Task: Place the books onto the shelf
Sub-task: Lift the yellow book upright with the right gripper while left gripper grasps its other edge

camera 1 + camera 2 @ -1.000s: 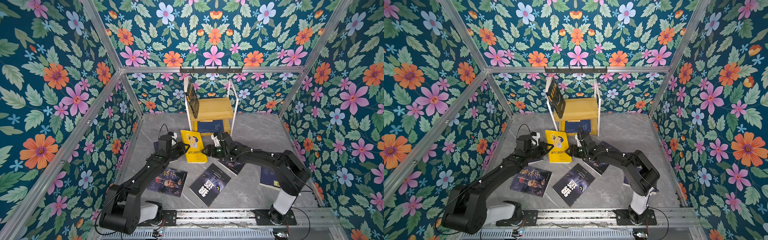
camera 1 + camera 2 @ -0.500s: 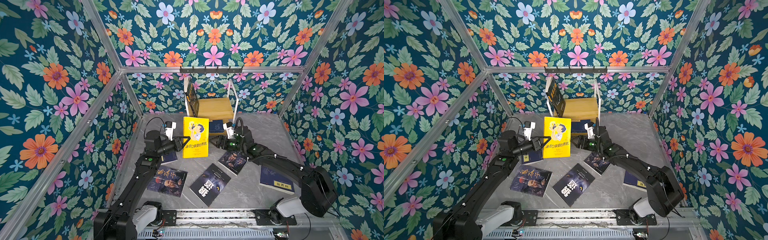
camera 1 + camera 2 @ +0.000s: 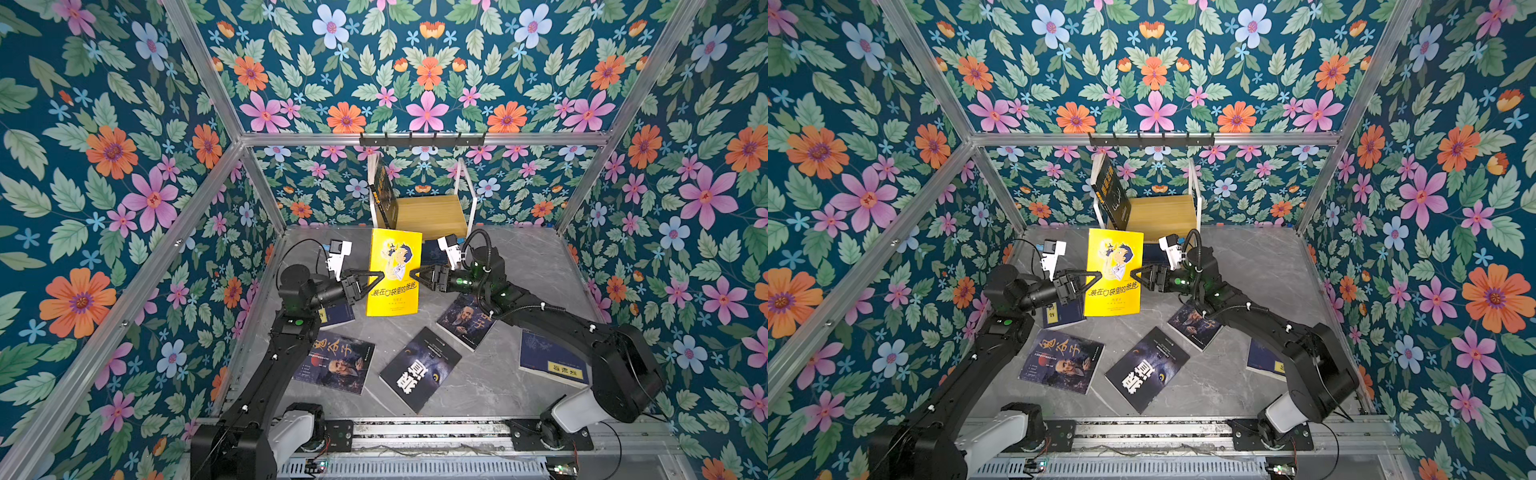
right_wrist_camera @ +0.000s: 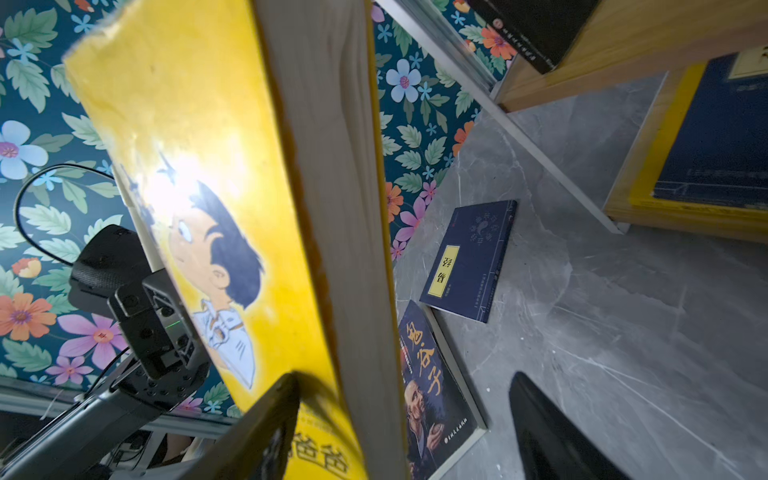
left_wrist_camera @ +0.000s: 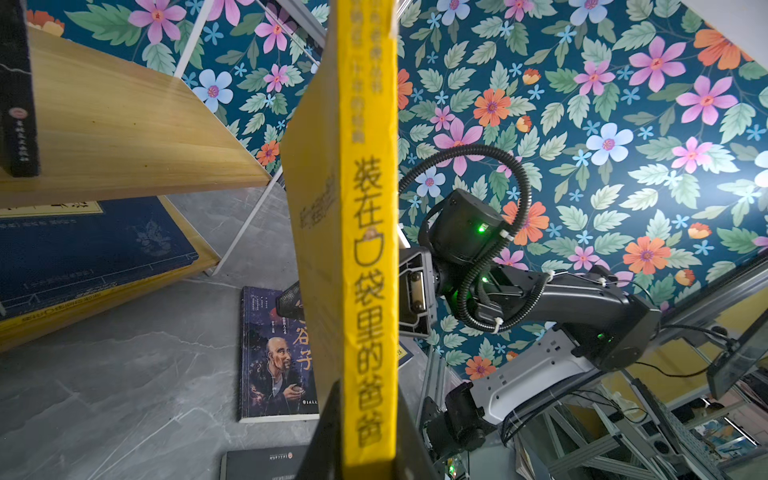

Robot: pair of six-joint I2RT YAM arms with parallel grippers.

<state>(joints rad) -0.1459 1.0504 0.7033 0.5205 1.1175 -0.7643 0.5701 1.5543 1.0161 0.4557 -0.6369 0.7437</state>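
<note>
In front of the shelf [image 3: 432,212], the left claw [image 3: 377,278] pinches the spine of the upright yellow cartoon-cover book [image 3: 395,257], while the right claw [image 3: 414,275] gapes open astride its page edge.

The shelf [image 3: 432,212] top board lies open beside the leaning black book [image 3: 383,195].

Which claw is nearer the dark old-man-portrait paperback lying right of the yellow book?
Right. The right gripper hangs close above the dark portrait paperback; the left gripper, across the yellow book, is farther, clamped on it.

Yellow book [image 3: 1115,270] in front of shelf [image 3: 1163,212]
</note>
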